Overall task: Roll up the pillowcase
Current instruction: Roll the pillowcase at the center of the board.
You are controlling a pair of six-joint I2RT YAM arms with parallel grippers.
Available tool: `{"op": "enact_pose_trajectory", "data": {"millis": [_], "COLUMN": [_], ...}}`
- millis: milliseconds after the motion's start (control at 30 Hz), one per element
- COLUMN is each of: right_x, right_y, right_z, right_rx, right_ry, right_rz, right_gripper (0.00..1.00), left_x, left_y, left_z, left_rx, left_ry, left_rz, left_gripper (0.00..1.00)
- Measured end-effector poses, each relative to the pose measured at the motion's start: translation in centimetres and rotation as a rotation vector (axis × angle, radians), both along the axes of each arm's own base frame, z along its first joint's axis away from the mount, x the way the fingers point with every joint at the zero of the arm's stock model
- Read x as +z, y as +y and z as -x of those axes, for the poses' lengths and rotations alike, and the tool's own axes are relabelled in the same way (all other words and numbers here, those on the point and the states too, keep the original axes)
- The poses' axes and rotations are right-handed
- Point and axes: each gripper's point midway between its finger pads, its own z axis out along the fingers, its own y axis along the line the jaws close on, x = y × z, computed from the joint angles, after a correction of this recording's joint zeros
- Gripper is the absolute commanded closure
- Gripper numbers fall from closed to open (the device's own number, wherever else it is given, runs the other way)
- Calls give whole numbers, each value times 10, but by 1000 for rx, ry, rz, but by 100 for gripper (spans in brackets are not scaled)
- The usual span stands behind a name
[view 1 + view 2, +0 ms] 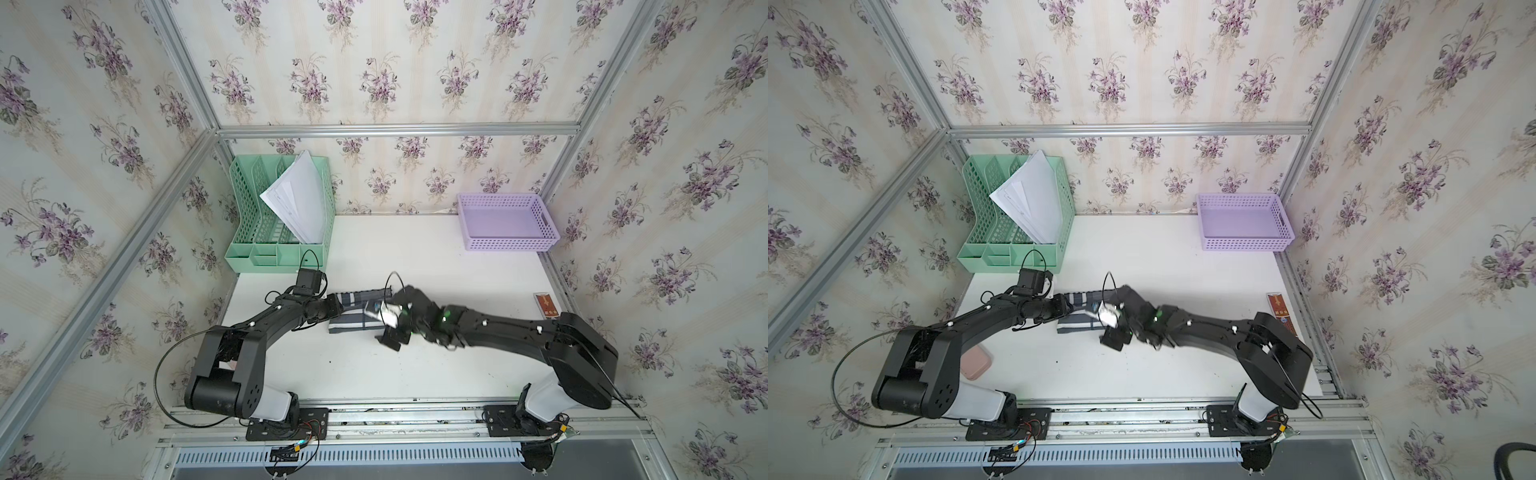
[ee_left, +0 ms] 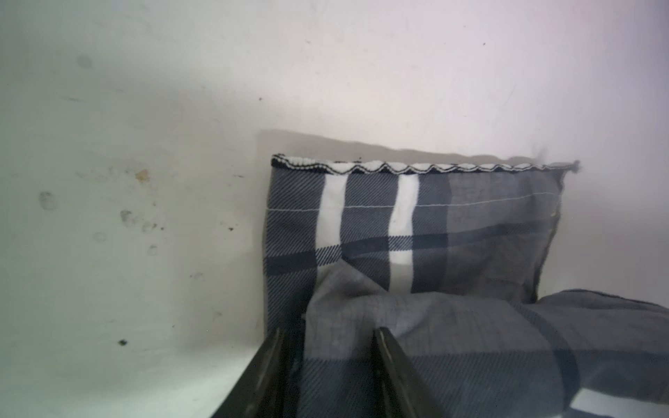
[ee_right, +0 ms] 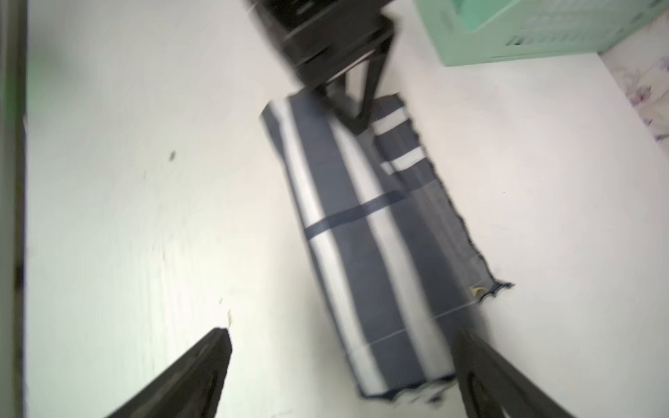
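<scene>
The pillowcase (image 1: 353, 316) (image 1: 1077, 321) is a grey plaid cloth, folded into a long flat strip at the middle of the white table. A flat flap with a dark stitched edge (image 2: 416, 168) sticks out of the fold. My left gripper (image 1: 337, 308) (image 2: 329, 342) is at the strip's left end, shut on the folded pillowcase (image 2: 434, 224), which fills the gap between its fingers. My right gripper (image 1: 384, 326) (image 3: 342, 336) hovers wide open over the other end of the pillowcase (image 3: 362, 235) and holds nothing. The right wrist view is motion-blurred.
A green file organiser (image 1: 278, 216) with white papers stands at the back left. A purple basket (image 1: 507, 222) sits at the back right. A small red-brown box (image 1: 546, 305) lies by the right edge. A pink object (image 1: 976, 361) lies beneath the left arm.
</scene>
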Motion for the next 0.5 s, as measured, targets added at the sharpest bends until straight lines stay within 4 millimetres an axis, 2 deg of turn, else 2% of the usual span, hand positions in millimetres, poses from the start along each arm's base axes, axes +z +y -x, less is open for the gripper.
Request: {"op": "enact_pose_trajectory", "data": {"millis": [33,100,233,333,500], "right_x": [-14,-26,5,1,-10], "right_y": [-6,-13,13,17,29], "right_z": [9,6,-21,-33,-40], "right_rx": [34,27,-53,-82,-72], "right_ry": [-83,-221,-441,-529,-553], "right_rz": [34,93,14,40,70], "right_gripper": [0,0,0,0,7], "left_x": [-2,-4,-4,-4,-2], "left_y": [1,1,1,1,1], "left_z": [0,-2,-3,-3,-4], "left_rx": [2,5,4,4,-4], "left_ry": [8,20,26,27,23], "left_rz": [-4,-9,-10,-10,-14], "left_gripper": [56,56,55,54,53]}}
